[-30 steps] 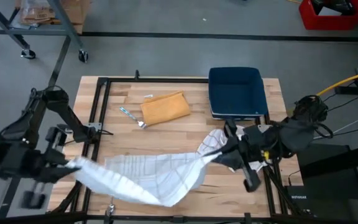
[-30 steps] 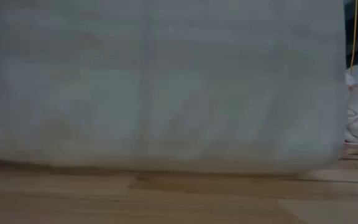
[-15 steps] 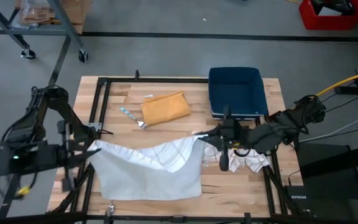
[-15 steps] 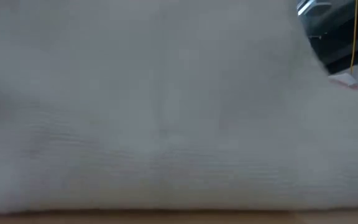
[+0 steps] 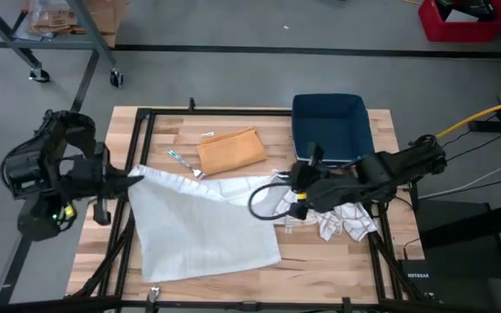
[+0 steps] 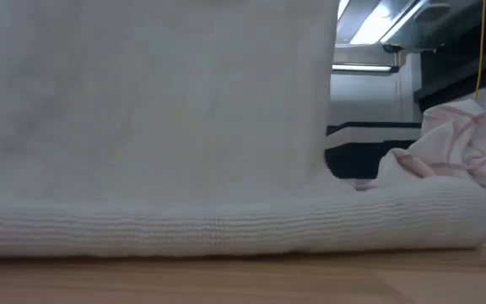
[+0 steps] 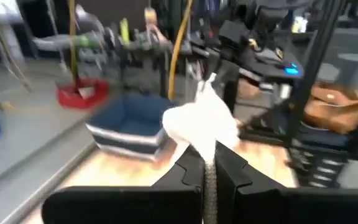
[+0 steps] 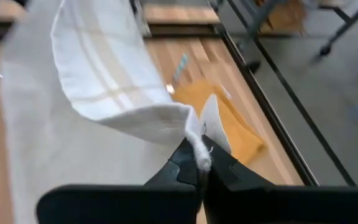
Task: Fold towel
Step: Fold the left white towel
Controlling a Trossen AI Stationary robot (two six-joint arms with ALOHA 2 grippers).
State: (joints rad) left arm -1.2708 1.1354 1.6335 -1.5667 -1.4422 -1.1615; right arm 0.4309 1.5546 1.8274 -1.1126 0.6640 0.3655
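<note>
A white towel with faint grey stripes (image 5: 203,230) hangs spread over the table's near middle; in the low view its near edge (image 6: 226,226) rests on the wood and the cloth rises behind it. My left gripper (image 5: 134,178) is shut on its far left corner. My right gripper (image 5: 292,193) is shut on its far right corner, where the edge curls into a loop (image 5: 263,202). In the wrist views, my left gripper (image 7: 209,167) and my right gripper (image 8: 199,163) each show white cloth between the fingers. My left gripper pinches the towel's far left corner (image 7: 205,138) between its two fingers, coming level from the table's left. The corner bunches up past the fingertips, while the towel's near part lies on the table. My right gripper pinches the far right corner (image 8: 196,142) between its two fingers, slanting down from the table's right. The edge beyond it (image 8: 123,93) hangs slack in a curve, off the table.
A folded orange cloth (image 5: 230,149) and a small utensil (image 5: 183,163) lie toward the far edge. A blue bin (image 5: 331,129) stands far right. A crumpled white towel with red stripes (image 5: 344,219) lies under my right arm, also seen in the low view (image 6: 471,143).
Both grippers carried the towel's held edge from the near side toward the far edge, the left also shifting right, the right shifting left. The towel, hanging stretched out between them before, now has only its near edge down on the table, the rest rising to the grippers.
</note>
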